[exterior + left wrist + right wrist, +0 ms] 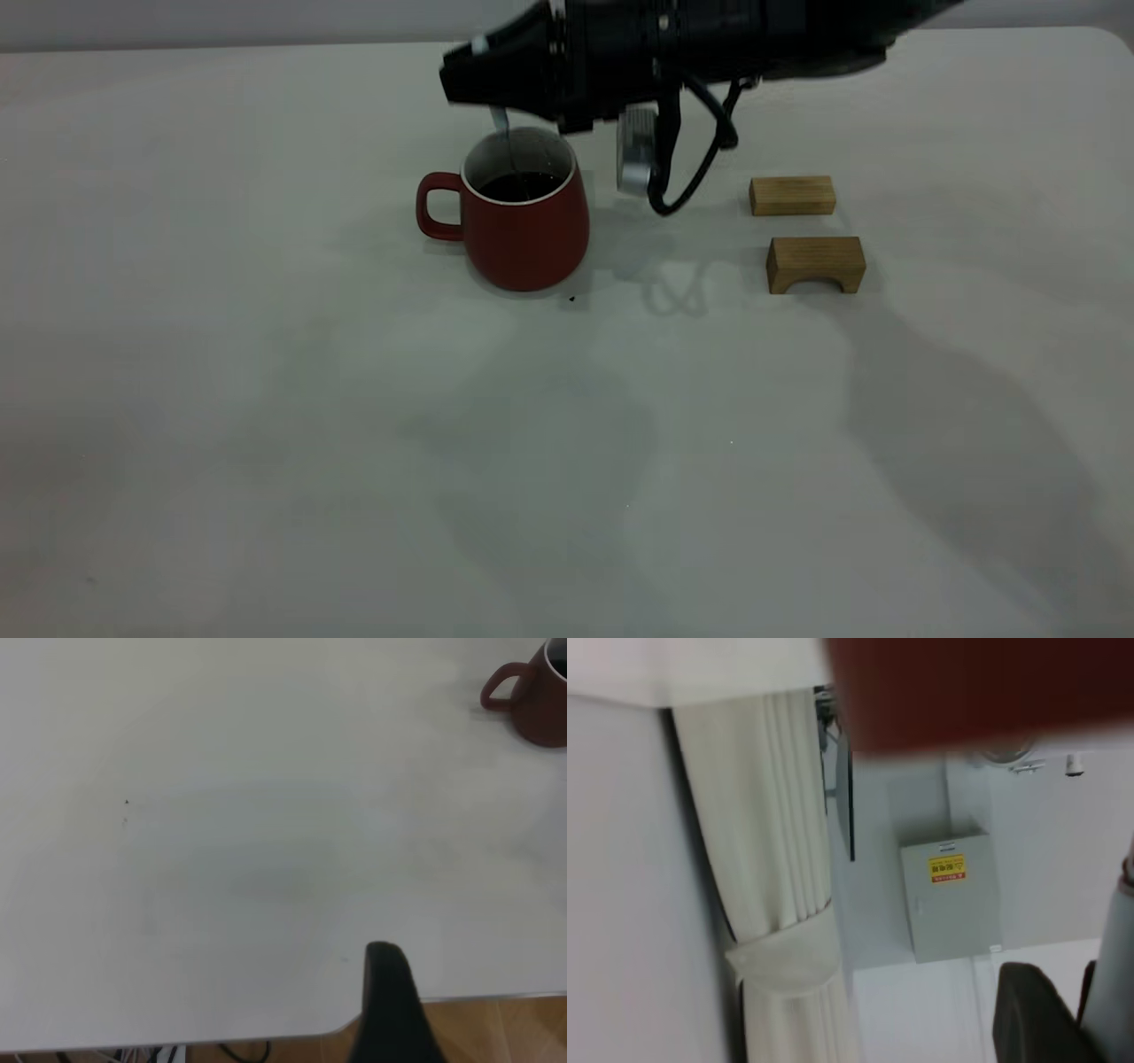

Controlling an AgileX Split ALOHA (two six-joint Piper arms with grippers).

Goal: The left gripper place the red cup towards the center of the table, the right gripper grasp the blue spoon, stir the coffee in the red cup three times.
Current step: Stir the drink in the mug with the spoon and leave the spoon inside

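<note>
The red cup stands upright near the middle of the table, its handle pointing toward the left side. Dark coffee fills it partway. My right gripper reaches in from the upper right, just above the cup's rim, and is shut on the blue spoon. The spoon's grey neck hangs down into the coffee and its bowl is hidden in the liquid. In the right wrist view the spoon's pale handle lies beside a black finger, under the blurred cup. The left gripper sits far from the cup, at the table's edge.
Two tan wooden blocks lie to the right of the cup: a flat one and an arched one. The right arm's black cable loop hangs between cup and blocks. A tiny dark speck sits by the cup's base.
</note>
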